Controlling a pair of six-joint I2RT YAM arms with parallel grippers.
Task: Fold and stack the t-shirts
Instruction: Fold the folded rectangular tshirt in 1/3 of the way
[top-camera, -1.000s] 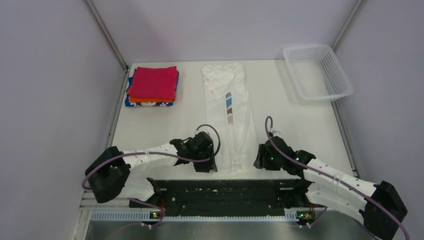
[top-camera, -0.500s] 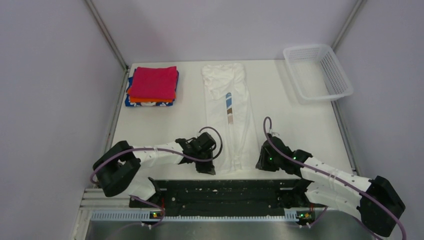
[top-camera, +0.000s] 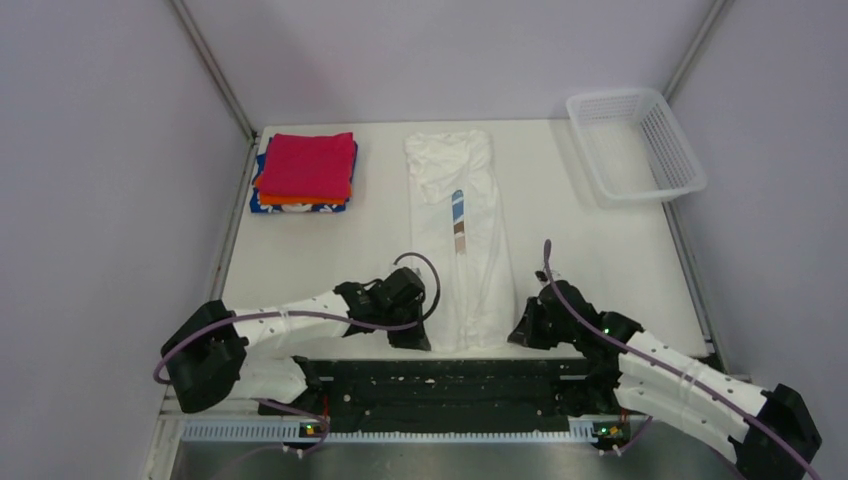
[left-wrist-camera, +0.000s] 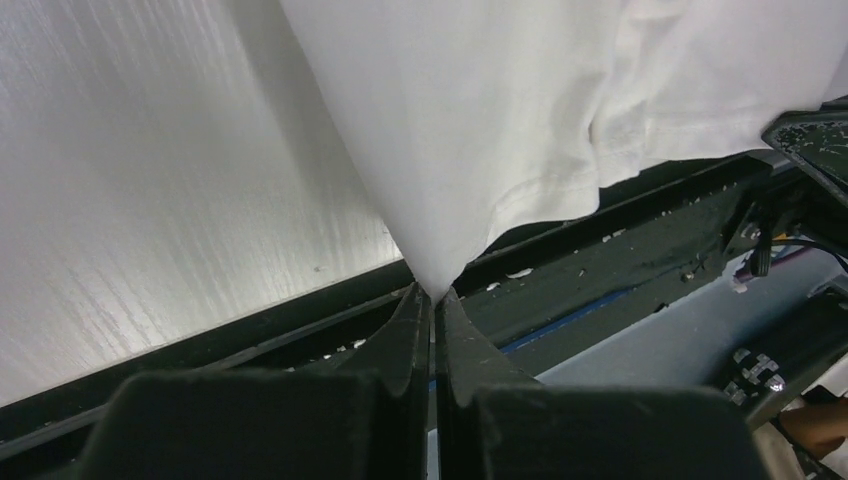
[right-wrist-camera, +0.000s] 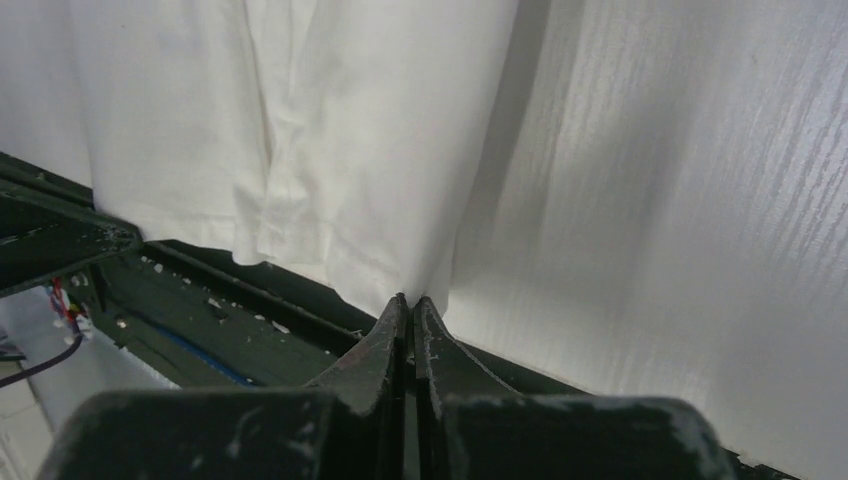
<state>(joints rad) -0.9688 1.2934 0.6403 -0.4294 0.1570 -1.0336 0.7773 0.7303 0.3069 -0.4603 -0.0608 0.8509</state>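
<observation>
The white t-shirt (top-camera: 462, 250), striped blue and brown, is lying as a long folded strip on the table (top-camera: 590, 260). The left gripper (left-wrist-camera: 432, 300) is pinching the corner of its near hem, fingers closed tight on the cloth. The right gripper (right-wrist-camera: 410, 303) is clamping the opposite near corner likewise. A stack of folded t-shirts (top-camera: 305, 172), magenta on top, is sitting far-left of the shirt, and a mesh basket (top-camera: 634, 146) far-right.
</observation>
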